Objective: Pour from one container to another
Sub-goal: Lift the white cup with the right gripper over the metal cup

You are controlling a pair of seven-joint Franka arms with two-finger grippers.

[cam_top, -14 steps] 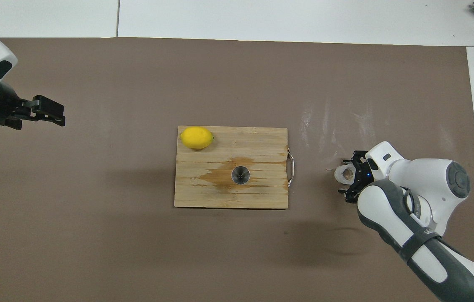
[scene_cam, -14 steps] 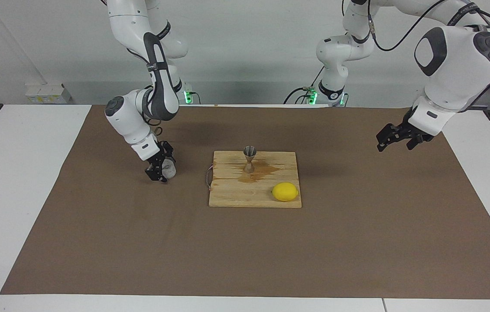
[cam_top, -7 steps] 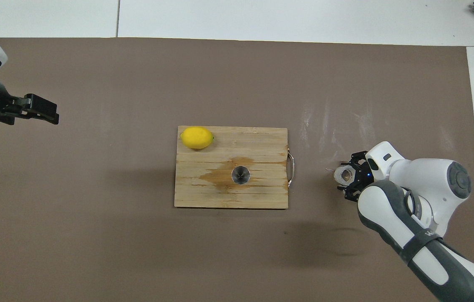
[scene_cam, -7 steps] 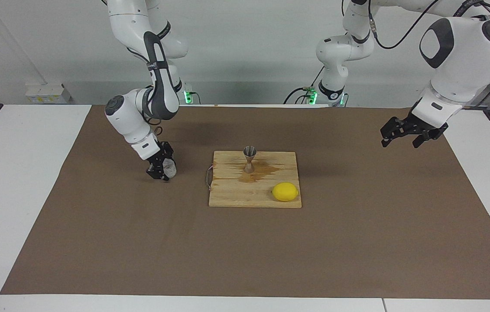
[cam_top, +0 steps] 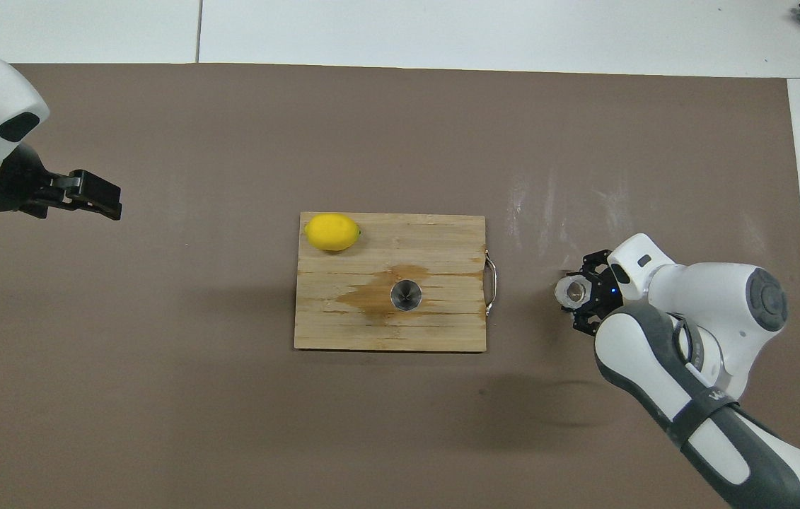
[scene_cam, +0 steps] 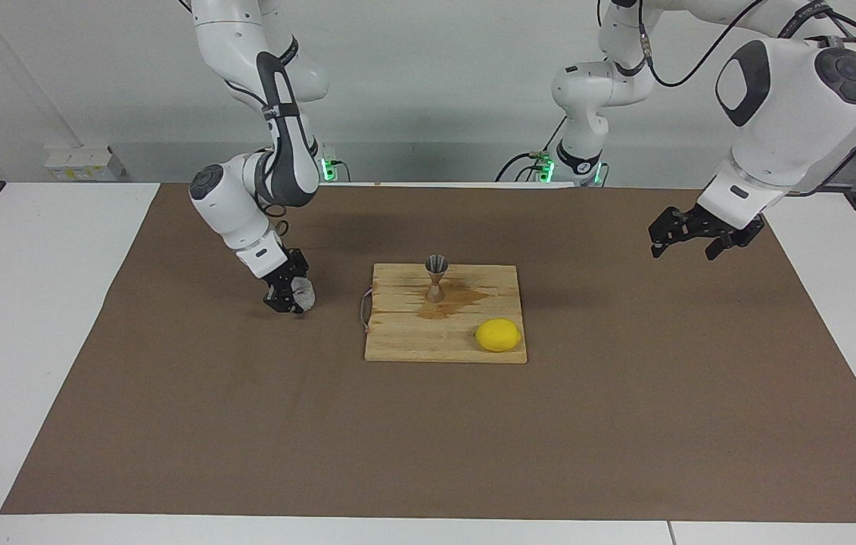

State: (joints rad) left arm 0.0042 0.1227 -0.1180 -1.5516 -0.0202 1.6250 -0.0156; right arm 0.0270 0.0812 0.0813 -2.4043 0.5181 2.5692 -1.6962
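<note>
Right gripper (scene_cam: 293, 294) is clenching the glass cup (scene_cam: 302, 294) at left-centre of the facing frame, off the wooden board (scene_cam: 412, 341), where the jigger (scene_cam: 436, 278) is standing upright on a stain with a lemon (scene_cam: 498, 334) lower right; left gripper (scene_cam: 689, 233) is hanging released upper right.

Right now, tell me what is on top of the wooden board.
On the wooden board a metal jigger stands upright on a brownish wet stain, and a lemon lies at a corner farther from the robots. What is under the jigger's base and the lemon is covered.
</note>
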